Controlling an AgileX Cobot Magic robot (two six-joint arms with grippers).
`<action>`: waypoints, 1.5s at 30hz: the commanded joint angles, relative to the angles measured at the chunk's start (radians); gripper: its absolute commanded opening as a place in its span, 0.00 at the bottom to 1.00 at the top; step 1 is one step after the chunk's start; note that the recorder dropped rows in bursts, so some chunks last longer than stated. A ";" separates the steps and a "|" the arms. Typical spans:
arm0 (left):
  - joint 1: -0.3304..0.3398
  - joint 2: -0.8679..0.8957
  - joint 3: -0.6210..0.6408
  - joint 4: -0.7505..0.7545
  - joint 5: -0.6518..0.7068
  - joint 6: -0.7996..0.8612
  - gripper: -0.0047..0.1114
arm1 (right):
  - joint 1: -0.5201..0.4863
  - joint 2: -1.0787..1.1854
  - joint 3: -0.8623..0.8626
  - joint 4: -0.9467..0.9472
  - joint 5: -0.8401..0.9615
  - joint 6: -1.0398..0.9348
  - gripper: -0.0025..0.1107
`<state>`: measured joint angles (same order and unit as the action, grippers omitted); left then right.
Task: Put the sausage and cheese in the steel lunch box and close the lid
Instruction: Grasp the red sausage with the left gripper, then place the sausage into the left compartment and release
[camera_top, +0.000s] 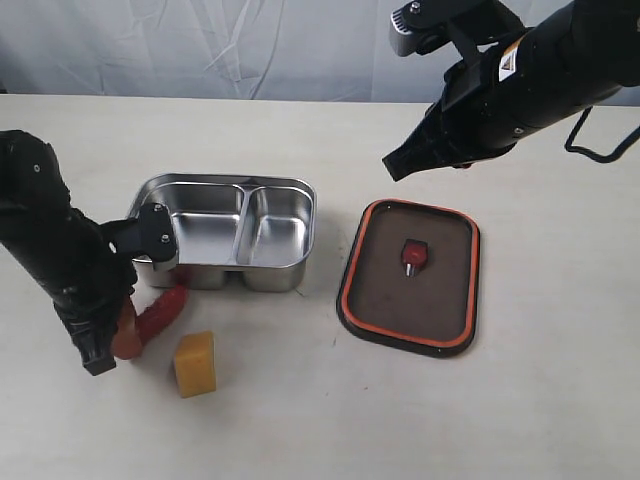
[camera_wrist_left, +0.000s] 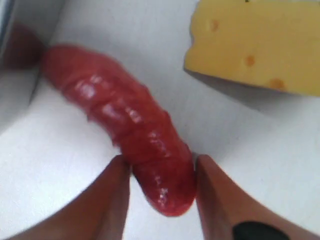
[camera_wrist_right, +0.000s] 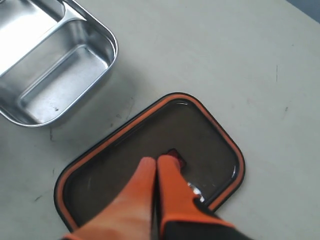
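Note:
The glossy red sausage (camera_top: 160, 312) lies on the table in front of the steel lunch box (camera_top: 300, 190), which stands open with both compartments bare. My left gripper (camera_top: 120, 340) is down at the sausage's near end. In the left wrist view its two fingers (camera_wrist_left: 120, 175) press either side of the sausage (camera_wrist_left: 115, 110). The yellow cheese (camera_top: 195, 363) (camera_wrist_left: 255, 45) sits just beside it, untouched. The dark lid (camera_top: 410, 277) with its orange rim lies flat to the right of the box. My right gripper (camera_top: 395, 165) (camera_wrist_right: 157, 161) hangs shut and empty above the lid (camera_wrist_right: 100, 175).
A small red valve tab (camera_top: 413, 252) sits in the lid's centre. The lunch box rim (camera_wrist_right: 112, 50) shows beside the lid in the right wrist view. A pale curtain hangs behind the table's far edge.

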<state>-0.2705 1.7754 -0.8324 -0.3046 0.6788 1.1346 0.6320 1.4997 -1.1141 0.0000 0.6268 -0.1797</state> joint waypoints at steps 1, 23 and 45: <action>-0.003 0.018 -0.020 -0.059 0.015 -0.010 0.18 | -0.005 -0.010 0.001 0.000 -0.007 0.000 0.04; -0.003 -0.028 -0.020 -0.018 0.178 -0.130 0.04 | -0.005 -0.010 0.001 0.000 -0.004 0.000 0.04; -0.003 -0.272 -0.073 -0.008 0.075 -0.136 0.04 | -0.005 -0.010 0.001 0.000 -0.005 0.000 0.04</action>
<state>-0.2705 1.5199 -0.8771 -0.3084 0.7907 1.0026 0.6320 1.4997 -1.1141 0.0000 0.6268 -0.1797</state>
